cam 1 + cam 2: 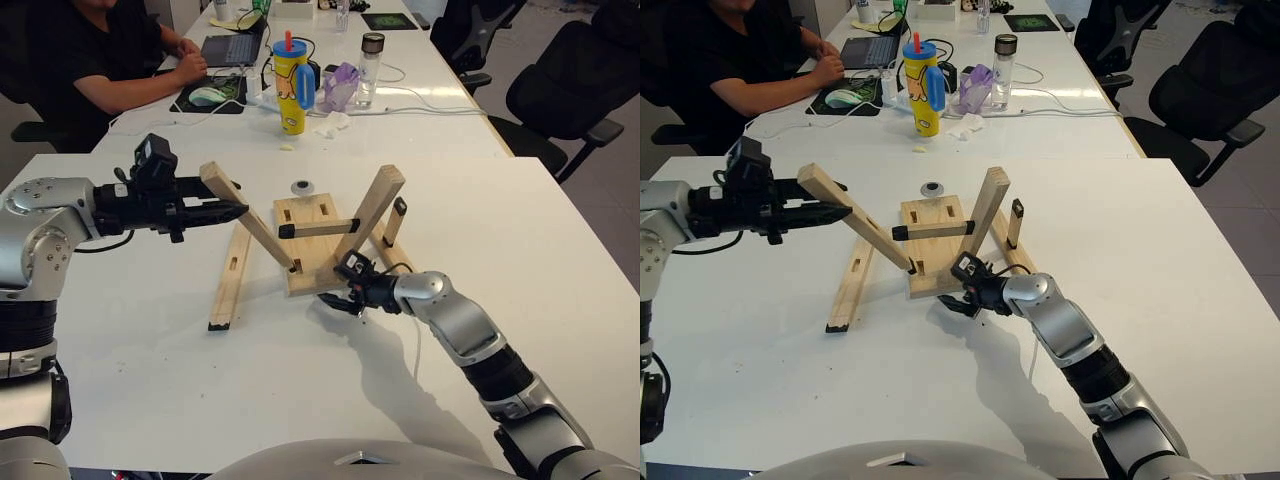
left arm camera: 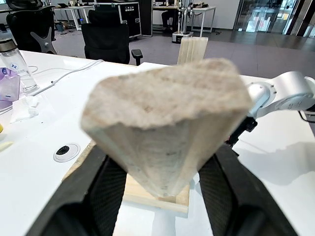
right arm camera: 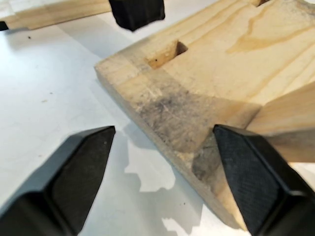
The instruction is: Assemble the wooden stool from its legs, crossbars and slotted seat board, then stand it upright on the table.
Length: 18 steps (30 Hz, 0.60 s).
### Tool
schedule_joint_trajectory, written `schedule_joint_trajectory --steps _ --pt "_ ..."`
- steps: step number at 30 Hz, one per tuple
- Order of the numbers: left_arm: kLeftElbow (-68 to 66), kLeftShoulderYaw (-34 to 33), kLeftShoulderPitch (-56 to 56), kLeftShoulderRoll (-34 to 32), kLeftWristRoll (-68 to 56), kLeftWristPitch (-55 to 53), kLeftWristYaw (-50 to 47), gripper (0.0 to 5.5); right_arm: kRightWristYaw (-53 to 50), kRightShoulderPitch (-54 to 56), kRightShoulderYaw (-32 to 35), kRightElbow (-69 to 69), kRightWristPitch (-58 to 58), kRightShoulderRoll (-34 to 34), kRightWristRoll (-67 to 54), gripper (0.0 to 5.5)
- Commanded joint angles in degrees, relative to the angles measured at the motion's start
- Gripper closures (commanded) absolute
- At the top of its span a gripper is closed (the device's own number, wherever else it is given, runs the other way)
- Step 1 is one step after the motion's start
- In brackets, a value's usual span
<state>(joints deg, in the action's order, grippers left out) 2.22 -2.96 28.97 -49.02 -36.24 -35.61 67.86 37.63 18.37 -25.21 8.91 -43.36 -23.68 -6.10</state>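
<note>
One leg is planted in the seat board (image 1: pixel 315 258) and another is held with its tip at its slot, so by my judgement the stool is about half built. From the head cameras, the board lies flat, slots up, near the middle of the table (image 1: pixel 150 390), somewhat toward its far edge. The left leg (image 1: pixel 262 228) leans steeply toward the table's left edge, and the left gripper (image 1: pixel 226 211) is clamped on its upper end. The right leg (image 1: pixel 372 210) stands closer to upright. A slim crossbar (image 1: pixel 320 228) with dark-capped ends sticks out from the right leg, its left end free. A third leg (image 1: pixel 229 280) lies loose on the table just beside the board's left edge. A short black-tipped stick (image 1: pixel 393 228) leans behind the right leg. The right gripper (image 1: pixel 345 290) sits low at the board's near edge. What I take to be left: seating the held leg, the loose leg and any fourth one, fitting the remaining bars, and turning the stool onto its feet.

Seen from the left wrist, the held leg's end grain (image 2: pixel 167 123) is pale, rough-sawn softwood with chamfered corners. Ribbed black pads (image 2: pixel 106 191) press on both its flanks.

Seen from the right wrist, the fingers (image 3: pixel 74 167) are spread apart and straddle the board's near corner without touching it. The board is light pine with a visible grain. It is scuffed grey along that edge and has a crisp rectangular slot (image 3: pixel 165 54) cut through it. The fingertips are wedge-shaped and finely textured.
</note>
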Motion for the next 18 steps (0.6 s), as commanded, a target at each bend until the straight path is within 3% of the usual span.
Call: schedule_joint_trajectory --steps 1,8,18 --pt "-2.65 2.73 -1.25 1.77 3.45 3.93 1.84 3.42 1.44 -6.18 -4.01 -6.54 -8.48 -4.59 1.42 1.80" --pt "-5.61 5.35 -1.06 1.94 7.12 7.87 3.53 3.42 2.46 -6.52 -5.23 -6.03 -8.19 -5.00 0.89 1.80" --pt "-14.02 13.04 7.73 2.62 13.55 11.79 10.38 3.42 3.83 -5.87 -6.80 -6.26 -7.81 -5.53 0.64 1.80"
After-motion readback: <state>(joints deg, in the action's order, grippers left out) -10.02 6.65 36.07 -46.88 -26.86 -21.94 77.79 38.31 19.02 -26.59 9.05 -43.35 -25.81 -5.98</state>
